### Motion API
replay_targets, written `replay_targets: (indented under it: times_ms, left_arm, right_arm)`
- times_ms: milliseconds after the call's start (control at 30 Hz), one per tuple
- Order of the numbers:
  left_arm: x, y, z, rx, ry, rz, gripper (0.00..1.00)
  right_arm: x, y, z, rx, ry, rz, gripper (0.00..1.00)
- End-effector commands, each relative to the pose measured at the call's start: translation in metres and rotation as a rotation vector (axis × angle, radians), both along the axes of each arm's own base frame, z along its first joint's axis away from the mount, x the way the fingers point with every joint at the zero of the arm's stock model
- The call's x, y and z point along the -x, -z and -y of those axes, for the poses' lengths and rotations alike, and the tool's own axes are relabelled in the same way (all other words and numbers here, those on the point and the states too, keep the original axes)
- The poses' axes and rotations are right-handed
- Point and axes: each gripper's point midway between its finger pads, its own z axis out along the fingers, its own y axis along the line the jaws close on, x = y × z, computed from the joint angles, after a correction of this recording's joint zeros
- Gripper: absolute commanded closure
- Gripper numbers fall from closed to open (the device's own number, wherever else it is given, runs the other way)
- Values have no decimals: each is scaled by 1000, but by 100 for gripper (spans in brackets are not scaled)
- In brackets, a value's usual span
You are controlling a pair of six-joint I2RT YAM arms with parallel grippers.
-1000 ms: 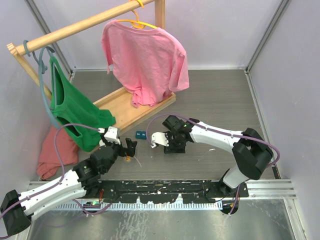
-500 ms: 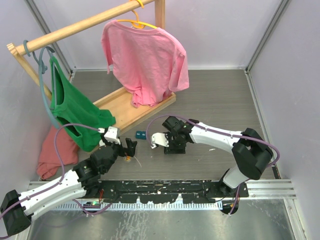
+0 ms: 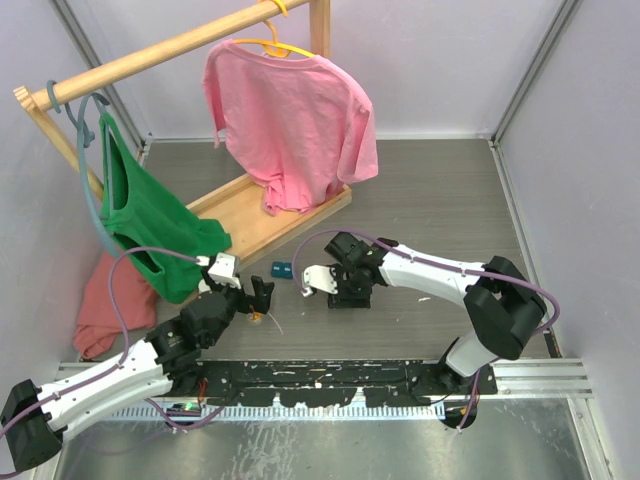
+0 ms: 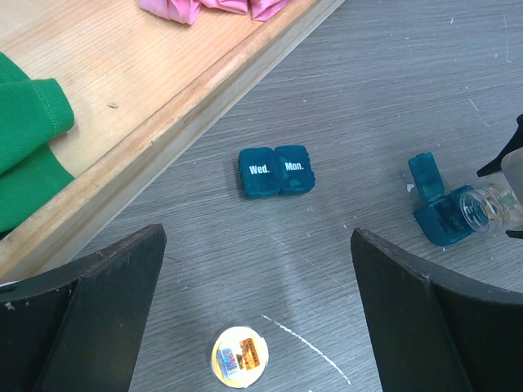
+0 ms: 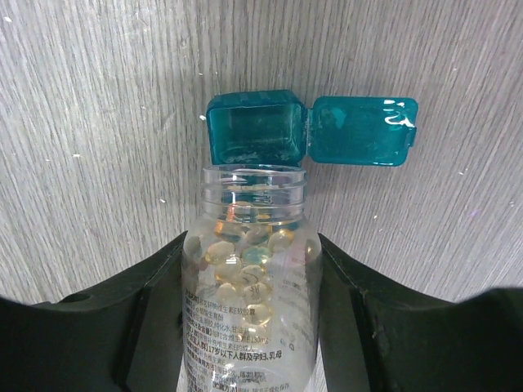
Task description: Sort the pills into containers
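The table (image 4: 392, 73) is grey with a fine wood-grain texture. Two containers of translucent teal plastic, rectangular with rounded corners, lie on it at mid-table.

- The closed container (image 4: 275, 170) lies flat. Its two lids read "Wed." and "Mon.", and its long axis runs roughly parallel to the near edge. It sits near the pale wooden rack base (image 4: 139, 90).
- The open container (image 5: 257, 129) lies well to the right of the closed one. Its lid (image 5: 362, 131) is hinged flat out to one side, exposing one square compartment.

The right gripper (image 5: 252, 286) is clamped at about half span on a clear, uncapped plastic bottle (image 5: 249, 343). The black fingers press on both sides of the labelled body. The bottle's long axis lies low, close to horizontal, with the mouth pointing at the open compartment and just at its near wall. Contact cannot be confirmed. Amber, glossy oval pills (image 5: 245, 245) are heaped behind the neck.

The right arm is folded at the elbow on the right, and its forearm extends leftward to mid-table.

The left gripper (image 4: 258, 278) hangs low with its jaws spread wide, holding nothing. A round white cap (image 4: 239, 358) lies on the table between them. The left arm reaches diagonally from the near-left corner.

A green garment (image 4: 24, 139) and a pink garment (image 4: 204, 6) hang from the rack's rail down to its base.
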Motion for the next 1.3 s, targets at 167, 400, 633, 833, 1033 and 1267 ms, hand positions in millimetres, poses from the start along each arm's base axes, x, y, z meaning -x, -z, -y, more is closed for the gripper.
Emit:
replay_targets:
  times_ms: [167, 400, 633, 833, 1033, 1267]
  left_arm:
    - [-4, -9, -1, 30, -20, 29, 2]
    - [-4, -9, -1, 30, -21, 30, 2]
    - [-4, -9, -1, 32, -21, 31, 2]
    - [-3, -9, -1, 32, -18, 32, 2]
    - [-3, -10, -1, 33, -19, 32, 2]
    - [-3, -9, -1, 33, -17, 33, 2]
  right_arm:
    - [-12, -17, -6, -47, 29, 35, 99]
    - [-2, -17, -9, -53, 9, 5, 99]
    - [-16, -19, -6, -50, 47, 93, 99]
    - [-19, -20, -6, -57, 60, 69, 99]
    - [-12, -18, -7, -51, 33, 44, 99]
    - [-10, -18, -11, -64, 22, 71, 99]
